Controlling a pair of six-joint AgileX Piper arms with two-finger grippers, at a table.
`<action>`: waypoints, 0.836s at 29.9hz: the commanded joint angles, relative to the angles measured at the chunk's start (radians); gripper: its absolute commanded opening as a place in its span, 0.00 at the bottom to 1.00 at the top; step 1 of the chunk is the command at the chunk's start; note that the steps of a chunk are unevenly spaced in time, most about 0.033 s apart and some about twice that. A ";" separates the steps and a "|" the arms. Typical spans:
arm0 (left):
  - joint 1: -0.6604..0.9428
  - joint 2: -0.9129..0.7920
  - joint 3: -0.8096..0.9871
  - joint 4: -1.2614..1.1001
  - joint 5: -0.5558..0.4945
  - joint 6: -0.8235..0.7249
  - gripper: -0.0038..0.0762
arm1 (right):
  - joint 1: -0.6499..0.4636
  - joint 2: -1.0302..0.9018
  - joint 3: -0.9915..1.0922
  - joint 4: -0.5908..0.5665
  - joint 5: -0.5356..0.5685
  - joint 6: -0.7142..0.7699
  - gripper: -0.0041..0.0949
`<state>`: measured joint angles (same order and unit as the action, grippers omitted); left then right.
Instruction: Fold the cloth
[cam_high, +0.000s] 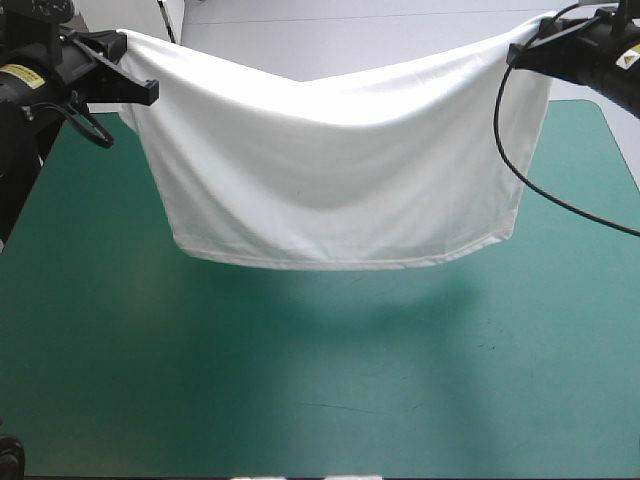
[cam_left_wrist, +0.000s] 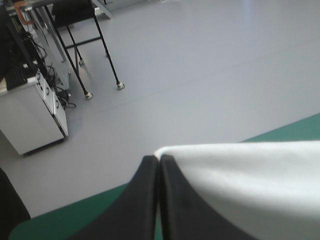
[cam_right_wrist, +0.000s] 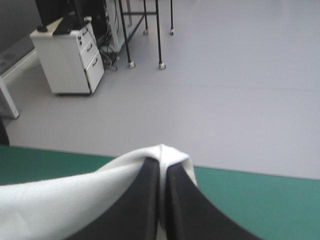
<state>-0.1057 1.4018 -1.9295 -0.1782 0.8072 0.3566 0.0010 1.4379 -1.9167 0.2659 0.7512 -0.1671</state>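
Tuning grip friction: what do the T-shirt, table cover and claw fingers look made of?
T-shirt: thin white fabric, matte, likely cotton knit; sags softly between left claw and right claw. Table cover: smooth teal-green mat, maybe rubber or vinyl; slight sheen, faint scuffs. Their fingers: matte black, plastic or rubber; can't tell which.

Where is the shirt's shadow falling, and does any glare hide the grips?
High view: the T-shirt casts a soft shadow on the teal-green cover beneath its hem. Left wrist view: left end effector shut on the cloth, no glare. Right wrist view: right end effector likewise.
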 joint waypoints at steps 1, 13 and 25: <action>-0.002 0.028 -0.025 -0.016 -0.217 0.001 0.02 | -0.007 0.018 -0.029 0.010 -0.234 -0.009 0.03; -0.002 0.337 -0.229 -0.025 -0.522 0.032 0.02 | -0.011 0.400 -0.419 0.016 -0.353 -0.049 0.02; -0.001 0.567 -0.412 -0.062 -0.105 0.032 0.02 | -0.011 0.582 -0.534 -0.001 -0.112 -0.101 0.02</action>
<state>-0.1057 1.9906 -2.3090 -0.1974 0.5901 0.3890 -0.0008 2.0755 -2.4801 0.2646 0.6594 -0.2434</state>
